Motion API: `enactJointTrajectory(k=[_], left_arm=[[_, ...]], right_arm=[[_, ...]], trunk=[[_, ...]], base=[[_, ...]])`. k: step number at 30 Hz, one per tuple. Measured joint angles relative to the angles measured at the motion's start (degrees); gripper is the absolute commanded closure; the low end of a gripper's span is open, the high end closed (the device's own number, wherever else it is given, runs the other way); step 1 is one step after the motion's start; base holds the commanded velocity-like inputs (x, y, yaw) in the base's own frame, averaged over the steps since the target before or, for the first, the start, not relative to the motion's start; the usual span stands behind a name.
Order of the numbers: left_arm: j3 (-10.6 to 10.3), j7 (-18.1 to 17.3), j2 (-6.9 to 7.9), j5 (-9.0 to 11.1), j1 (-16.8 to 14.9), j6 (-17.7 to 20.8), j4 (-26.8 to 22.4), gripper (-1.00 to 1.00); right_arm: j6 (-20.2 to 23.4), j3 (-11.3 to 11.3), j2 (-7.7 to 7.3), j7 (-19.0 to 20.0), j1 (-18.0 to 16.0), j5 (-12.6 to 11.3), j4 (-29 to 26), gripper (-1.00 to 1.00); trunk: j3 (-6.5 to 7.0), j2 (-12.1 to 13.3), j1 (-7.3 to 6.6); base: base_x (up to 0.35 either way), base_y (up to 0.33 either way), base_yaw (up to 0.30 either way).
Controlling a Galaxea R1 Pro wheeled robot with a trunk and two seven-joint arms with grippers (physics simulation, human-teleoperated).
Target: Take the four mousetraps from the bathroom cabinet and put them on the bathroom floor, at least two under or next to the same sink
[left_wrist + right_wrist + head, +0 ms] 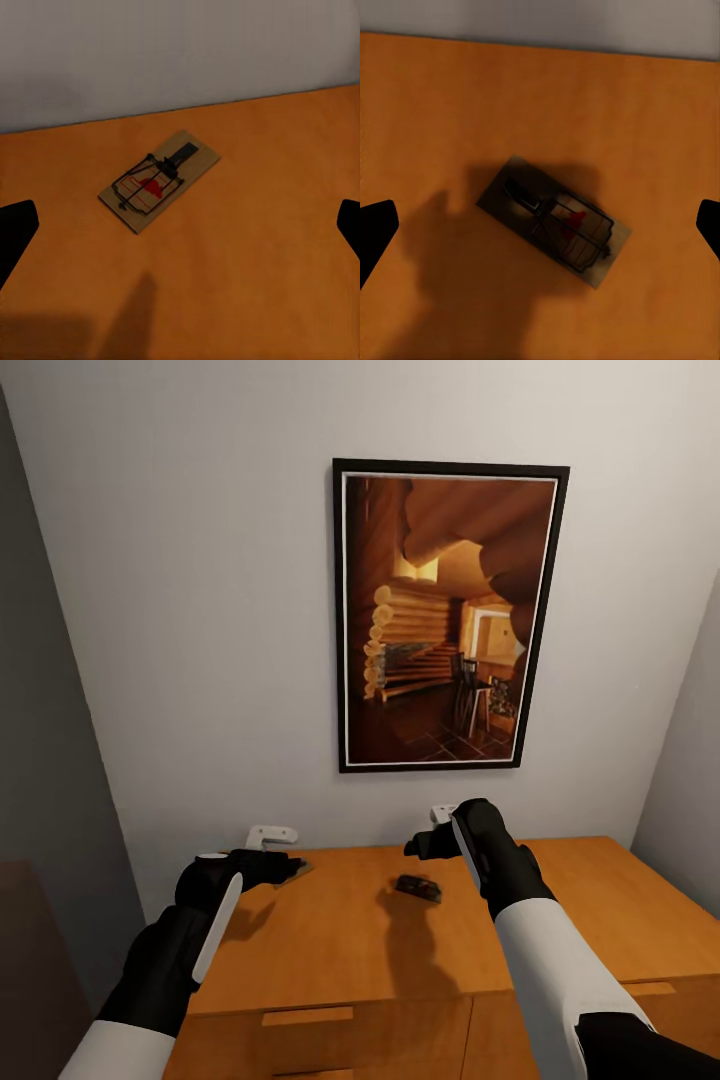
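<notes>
Two mousetraps lie flat on top of the cabinet (340, 930), below the framed picture (448, 615) on the wall. They sit there because nobody has picked them up yet. One trap (418, 887) rests under the right gripper (432, 838), which hangs wide open, touching nothing. Another trap (160, 180) lies ahead of the left gripper (275, 855), also spread wide and empty.

Flat wooden mousetraps with dark wire (418, 887): two that I can count on the top, one under each of my grippers (160, 180) (553, 220).
Orange-brown wooden cabinet (350, 950): one.
Drawer fronts I can see: two, at its front edge.
Black-framed pictures of a log interior (447, 616): one.
My black grippers: two, left (285, 867) and right (420, 847).
</notes>
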Motion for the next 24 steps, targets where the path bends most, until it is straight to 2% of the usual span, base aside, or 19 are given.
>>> enactJointTrajectory(k=[12,24], left_arm=[[0.07,-0.02,0.0,0.0,0.03,-0.07,0.0,-1.0],[0.05,0.08,0.0,-0.02,0.03,-0.11,0.19,-1.0]], right_arm=[[0.0,-0.01,-0.07,-0.04,0.0,-0.04,0.47,-1.0],[0.0,0.01,-0.17,-0.04,0.0,-0.09,0.55,-1.0]], trunk=[[0.0,0.0,0.0],[0.0,0.0,-0.01]], base=[[0.003,0.0,0.0],[0.119,0.0,0.0]])
